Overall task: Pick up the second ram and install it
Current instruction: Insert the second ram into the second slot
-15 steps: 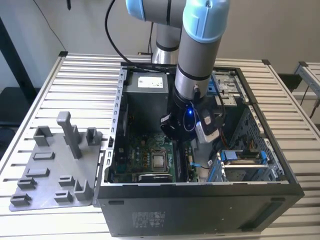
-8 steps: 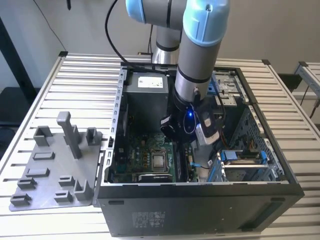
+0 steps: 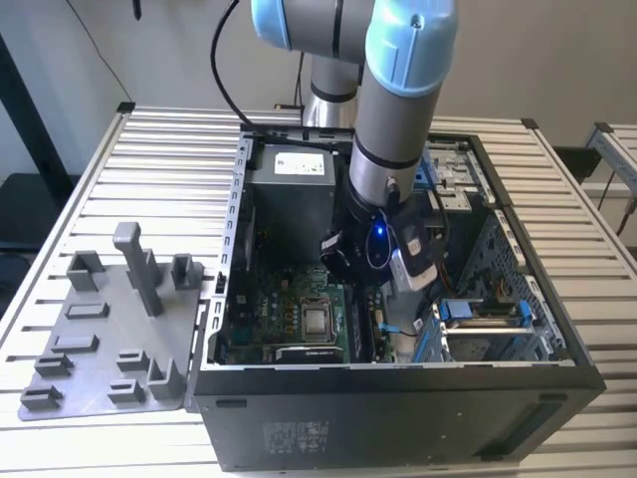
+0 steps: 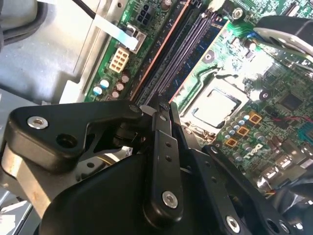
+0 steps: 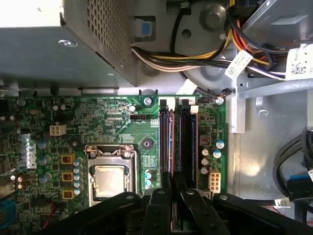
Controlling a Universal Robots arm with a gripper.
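The second ram point(image 5: 174, 142) stands on edge in a slot near the motherboard's point(image 5: 117, 122) edge, by the white power connector point(image 5: 213, 182). The gripper point(image 5: 174, 196) sits over its near end with both fingers point(image 5: 161, 205) closed against the stick. Beyond lie the processor socket point(image 5: 109, 172) and power supply point(image 5: 63, 44) inside the computer case point(image 3: 398, 418).

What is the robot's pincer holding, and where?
Cannot tell: the pincer is down at the long memory slots, and whatever it might hold is hidden.
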